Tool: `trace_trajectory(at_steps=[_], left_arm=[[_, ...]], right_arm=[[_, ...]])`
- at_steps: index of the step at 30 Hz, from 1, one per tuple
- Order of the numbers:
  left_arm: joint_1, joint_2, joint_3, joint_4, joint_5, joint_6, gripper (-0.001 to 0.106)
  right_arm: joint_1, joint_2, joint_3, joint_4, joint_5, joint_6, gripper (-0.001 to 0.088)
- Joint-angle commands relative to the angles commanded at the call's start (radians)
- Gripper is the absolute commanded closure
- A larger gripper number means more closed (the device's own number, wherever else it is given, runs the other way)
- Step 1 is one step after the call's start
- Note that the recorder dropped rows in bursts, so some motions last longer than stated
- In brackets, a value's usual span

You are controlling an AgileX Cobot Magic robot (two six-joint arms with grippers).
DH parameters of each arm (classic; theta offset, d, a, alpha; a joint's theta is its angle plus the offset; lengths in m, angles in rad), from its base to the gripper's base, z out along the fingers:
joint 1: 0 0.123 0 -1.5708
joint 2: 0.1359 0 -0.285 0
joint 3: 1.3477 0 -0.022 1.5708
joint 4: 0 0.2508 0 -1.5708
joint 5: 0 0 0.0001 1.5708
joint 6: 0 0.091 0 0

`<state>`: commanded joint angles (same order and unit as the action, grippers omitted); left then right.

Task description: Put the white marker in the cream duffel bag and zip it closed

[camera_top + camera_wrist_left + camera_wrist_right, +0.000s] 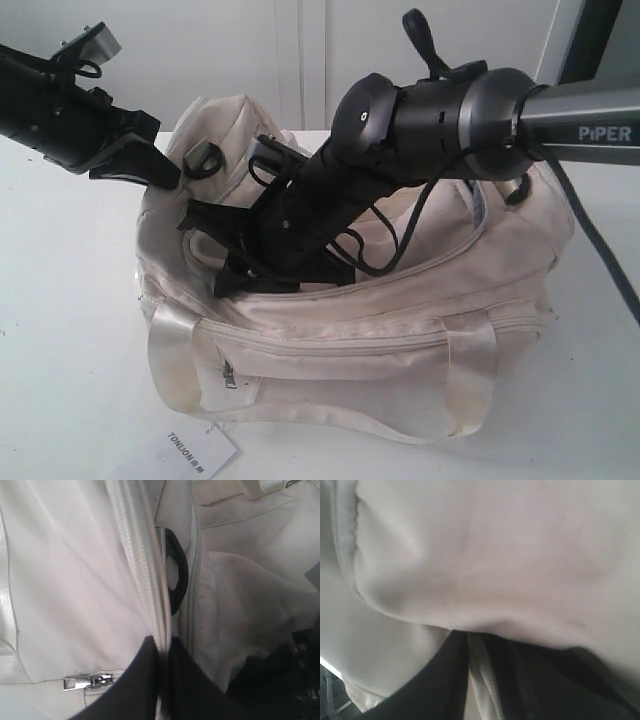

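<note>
Left-arm hold on the cream duffel bag (pixel 400 330) at its top zip. The left gripper (pixel 162 642) has its jaws clamped on the zipper tape (pixel 137 555), which runs straight out from between them. A black ring (pixel 180 575) lies just beyond the tips. The right gripper (pixel 476 640) reaches across the bag, and its jaws are still part open around a narrow cream strip of the bag, with slack cloth bulging just ahead of them. The white marker shows in no view, so whether it lies inside the bag cannot be told.

Likely faults:
- The thin strip slips from the right jaws under pull.
- Loose cloth ahead of them folds into the zip teeth and jams it.
- The soft bag drags towards whichever jaw pulls harder.
- The right arm's cable (pixel 400 235) catches on the bag's upper edge.
</note>
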<state>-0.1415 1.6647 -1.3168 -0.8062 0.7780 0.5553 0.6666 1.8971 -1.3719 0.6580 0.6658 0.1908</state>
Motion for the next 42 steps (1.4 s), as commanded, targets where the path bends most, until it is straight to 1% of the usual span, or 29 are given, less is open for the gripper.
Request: trace_trajectory(at_steps=[3,8,18,20,26,28,34,37,42], left_arm=[[0.0,0.0,0.0,0.0,0.0,0.0,0.105],[0.0,0.0,0.0,0.0,0.0,0.0,0.105],[0.0,0.0,0.0,0.0,0.0,0.0,0.105],[0.0,0.0,0.0,0.0,0.0,0.0,0.105],[0.0,0.0,0.0,0.0,0.0,0.0,0.105],[0.0,0.0,0.0,0.0,0.0,0.0,0.105],[0.0,0.0,0.0,0.0,0.0,0.002,0.105],[0.0,0.0,0.0,0.0,0.0,0.002,0.105],[0.0,0.0,0.0,0.0,0.0,0.002,0.105]], right_arm=[[0.0,-0.011,0.0,-0.007,0.0,-0.006,0.0692],[0.0,-0.032,0.0,-0.044,-0.005,-0.006,0.0863],[0.0,-0.092,0.0,-0.109,0.014,-0.023,0.0868],[0.0,-0.095,0.0,-0.109,0.035,-0.111,0.0868],[0.004,-0.091,0.0,-0.11,0.145,-0.545,0.0868],[0.004,-0.091,0.0,-0.11,0.15,-0.643,0.0868],[0.012,-0.091,0.0,-0.112,0.095,-0.772,0.0868],[0.021,-0.091,0.0,-0.112,0.072,-0.802,0.0868],[0.023,-0.091,0.0,-0.116,0.076,-0.85,0.0868]])
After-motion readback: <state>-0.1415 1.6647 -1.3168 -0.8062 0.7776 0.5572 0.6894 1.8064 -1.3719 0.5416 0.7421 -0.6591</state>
